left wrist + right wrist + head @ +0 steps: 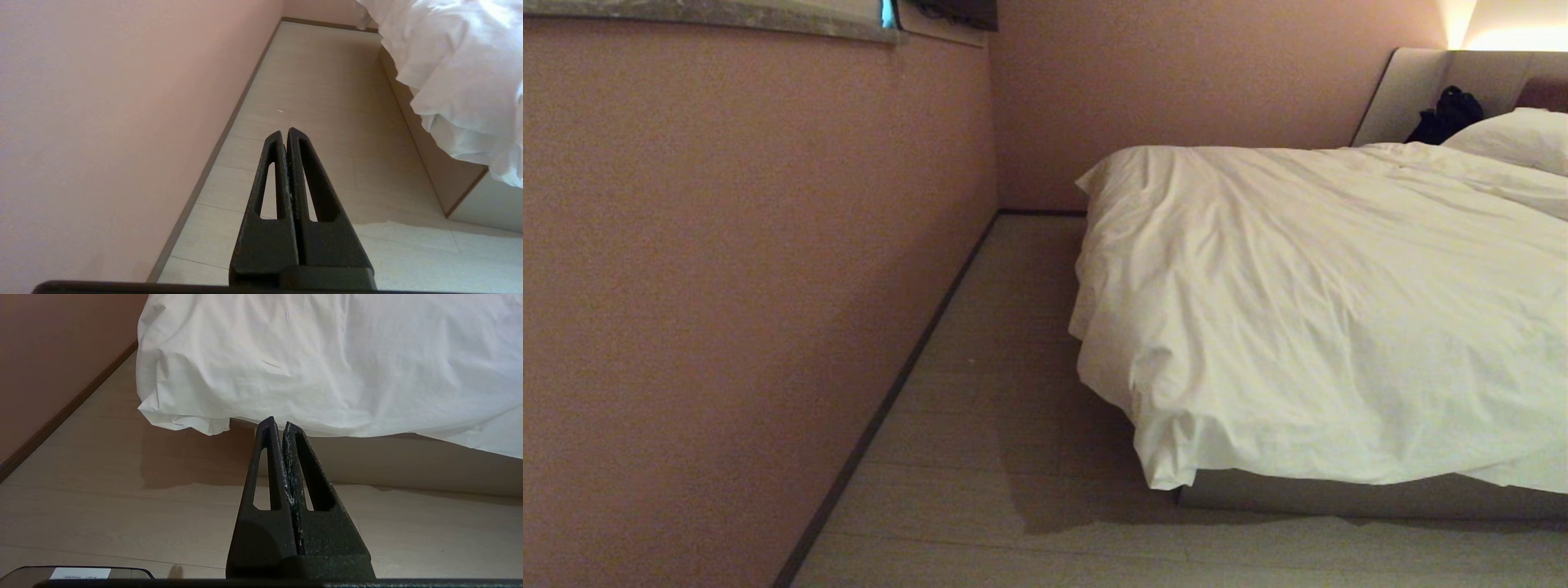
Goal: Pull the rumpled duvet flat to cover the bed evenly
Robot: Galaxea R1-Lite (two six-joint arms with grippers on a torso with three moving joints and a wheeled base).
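Note:
The white duvet lies wrinkled over the bed and hangs over its foot end and left side, its corner drooping low near the floor. The same corner shows in the right wrist view as the duvet above the bed base. My right gripper is shut and empty, held over the floor short of the bed's foot. My left gripper is also shut and empty, over the floor in the aisle, with the duvet off to its side. Neither arm appears in the head view.
A pink wall with a dark skirting board runs along the left of a narrow aisle of pale floor. A pillow and a dark object sit by the headboard.

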